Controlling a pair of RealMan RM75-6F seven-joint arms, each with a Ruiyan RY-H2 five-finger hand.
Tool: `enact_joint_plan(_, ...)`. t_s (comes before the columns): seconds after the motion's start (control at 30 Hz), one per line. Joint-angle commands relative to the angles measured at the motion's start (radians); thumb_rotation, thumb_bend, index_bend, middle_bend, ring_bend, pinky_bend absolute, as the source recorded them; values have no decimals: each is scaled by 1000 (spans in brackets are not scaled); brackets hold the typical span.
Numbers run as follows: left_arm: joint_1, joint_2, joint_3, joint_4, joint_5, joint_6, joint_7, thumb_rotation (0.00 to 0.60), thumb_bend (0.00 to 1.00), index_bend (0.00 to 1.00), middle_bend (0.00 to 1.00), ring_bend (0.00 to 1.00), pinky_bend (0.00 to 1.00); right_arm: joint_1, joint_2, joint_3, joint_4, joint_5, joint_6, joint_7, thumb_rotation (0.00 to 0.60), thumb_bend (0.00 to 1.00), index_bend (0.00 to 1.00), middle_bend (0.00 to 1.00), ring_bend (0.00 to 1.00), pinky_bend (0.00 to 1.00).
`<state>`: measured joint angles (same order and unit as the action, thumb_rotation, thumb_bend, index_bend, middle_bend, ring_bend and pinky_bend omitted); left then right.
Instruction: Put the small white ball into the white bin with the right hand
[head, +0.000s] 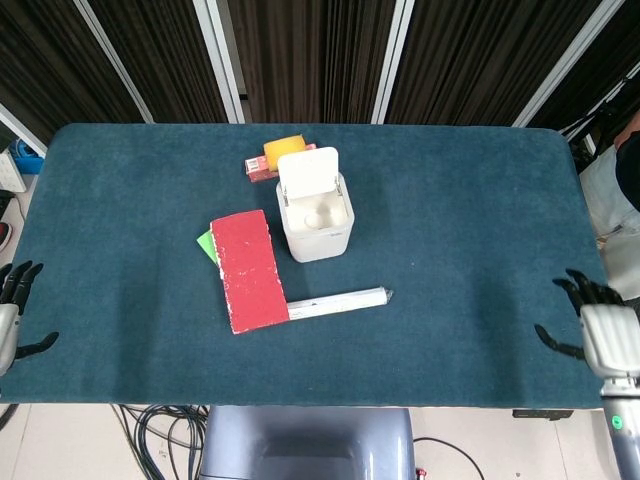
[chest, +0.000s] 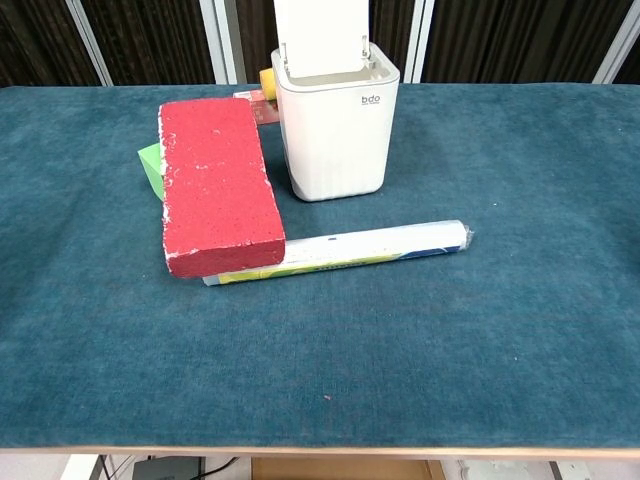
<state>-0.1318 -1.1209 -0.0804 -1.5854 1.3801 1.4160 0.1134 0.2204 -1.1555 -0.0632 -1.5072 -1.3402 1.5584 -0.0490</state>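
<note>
The small white ball (head: 314, 217) lies inside the white bin (head: 337, 240), whose lid stands open; in the chest view the white bin (chest: 335, 130) hides the ball. My right hand (head: 603, 331) is at the table's right front corner, far from the bin, fingers spread and holding nothing. My left hand (head: 12, 312) hangs off the left front edge, fingers apart and empty. Neither hand shows in the chest view.
A red brick (head: 247, 270) lies left of the bin, partly over a rolled tube (head: 340, 300) and a green piece (head: 206, 243). A yellow object (head: 281, 148) and a pink box (head: 259, 167) sit behind the bin.
</note>
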Motion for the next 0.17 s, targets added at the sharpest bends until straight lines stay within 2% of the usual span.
enact_joint_plan(0.03, -3, -2, 1, 3, 0, -5, 0, 600, 161, 144, 142, 30, 6, -48, -47, -24, 34, -36, 39, -37, 600, 146, 223, 202, 229, 260)
enact_joint_plan(0.17, -1, -2, 2, -3, -2, -5, 2, 600, 162, 143, 142, 30, 6, -61, -67, -23, 49, -60, 34, -28, 600, 146, 223, 203, 229, 260)
